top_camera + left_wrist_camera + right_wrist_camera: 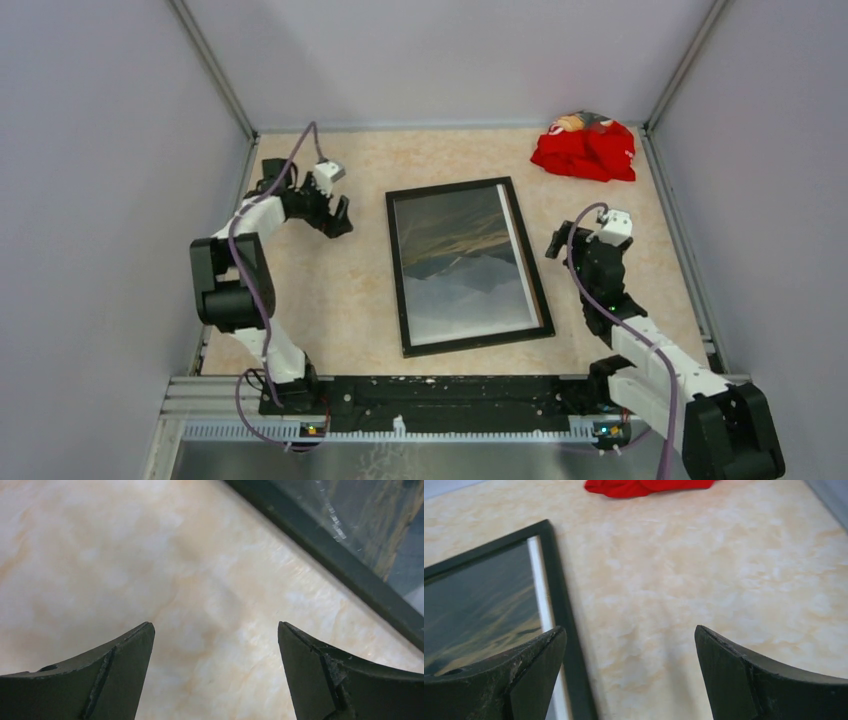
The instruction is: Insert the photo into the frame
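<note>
At the middle of the marbled beige table [330, 300], the photo [462, 265] lies face up inside the black frame [478, 342], its dark hills toward the far end and its pale grey mountains toward the arms. A thin white border shows along the print's right edge, just inside the black rim. The frame lies flat, turned slightly off square to the table's edges. To its left, near the far left corner of the frame but apart from it, the left gripper [338, 218] hangs over bare tabletop with its fingers spread wide and nothing between them; the left wrist view shows the same gap [215, 625], with the frame's dark edge [325, 555] crossing the upper right corner. To the right of the frame, beside its long right side and clear of it, the right gripper [556, 246] is likewise spread and holding nothing [630, 628]; its left finger overlaps the frame's rim [561, 605] in the wrist view. A crumpled red cloth [585, 150] sits well apart at the table's far right corner.
</note>
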`<state>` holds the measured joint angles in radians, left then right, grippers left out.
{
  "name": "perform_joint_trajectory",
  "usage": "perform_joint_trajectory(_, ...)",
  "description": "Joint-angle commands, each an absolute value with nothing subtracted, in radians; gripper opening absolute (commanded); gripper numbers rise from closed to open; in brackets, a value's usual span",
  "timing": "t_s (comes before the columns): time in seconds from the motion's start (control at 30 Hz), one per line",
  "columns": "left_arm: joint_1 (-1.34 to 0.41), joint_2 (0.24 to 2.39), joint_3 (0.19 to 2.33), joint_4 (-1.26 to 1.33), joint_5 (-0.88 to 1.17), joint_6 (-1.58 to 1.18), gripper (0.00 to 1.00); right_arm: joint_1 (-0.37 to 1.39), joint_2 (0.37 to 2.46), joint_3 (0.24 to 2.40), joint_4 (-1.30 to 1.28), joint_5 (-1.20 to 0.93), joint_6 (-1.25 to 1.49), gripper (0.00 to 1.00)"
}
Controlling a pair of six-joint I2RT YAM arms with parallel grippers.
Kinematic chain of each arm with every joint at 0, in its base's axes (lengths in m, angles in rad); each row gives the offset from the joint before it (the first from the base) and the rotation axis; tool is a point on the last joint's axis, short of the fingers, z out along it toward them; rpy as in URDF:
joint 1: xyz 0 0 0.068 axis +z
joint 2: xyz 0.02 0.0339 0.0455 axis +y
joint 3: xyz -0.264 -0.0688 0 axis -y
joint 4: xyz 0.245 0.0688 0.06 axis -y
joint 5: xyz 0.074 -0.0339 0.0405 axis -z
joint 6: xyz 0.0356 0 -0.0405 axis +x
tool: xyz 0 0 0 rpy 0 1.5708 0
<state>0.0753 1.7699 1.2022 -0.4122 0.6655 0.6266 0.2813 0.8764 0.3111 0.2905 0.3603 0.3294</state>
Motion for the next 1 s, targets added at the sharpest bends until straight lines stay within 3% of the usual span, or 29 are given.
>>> perform_joint_trajectory(0.0, 0.149, 1.660, 1.048, -0.328, 0.762, 0.605, 0.99, 0.258, 0.883, 0.228, 0.570, 0.596, 0.183, 0.99)
perform_joint_trajectory(0.2, 0.173, 1.575, 0.773, 0.133, 0.828, 0.355, 0.99, 0.199, 1.037, 0.118, 0.919, 0.640, 0.104, 0.99)
perform_joint_trajectory(0.5, 0.196, 1.550, 0.463, 0.815, 0.740, 0.109, 0.99, 0.134, 1.350, 0.163, 1.173, 0.573, 0.064, 0.99)
perform_joint_trajectory(0.67, 0.197, 1.577, 0.301, 1.214, 0.725, 0.035, 0.99, 0.130, 1.462, 0.128, 1.356, 0.440, 0.011, 0.99)
perform_joint_trajectory(0.7, 0.196, 1.577, 0.300, 1.212, 0.721, 0.033, 0.99, 0.133, 1.493, 0.101, 1.456, 0.437, -0.019, 0.99)
perform_joint_trajectory(0.8, 0.177, 1.556, 0.298, 1.167, 0.694, 0.062, 0.99, 0.136, 1.464, 0.147, 1.300, 0.411, -0.011, 0.99)
perform_joint_trajectory(0.97, 0.083, 1.555, 0.322, 1.092, 0.508, 0.119, 0.99, 0.100, 1.469, 0.173, 1.265, 0.399, 0.036, 0.99)
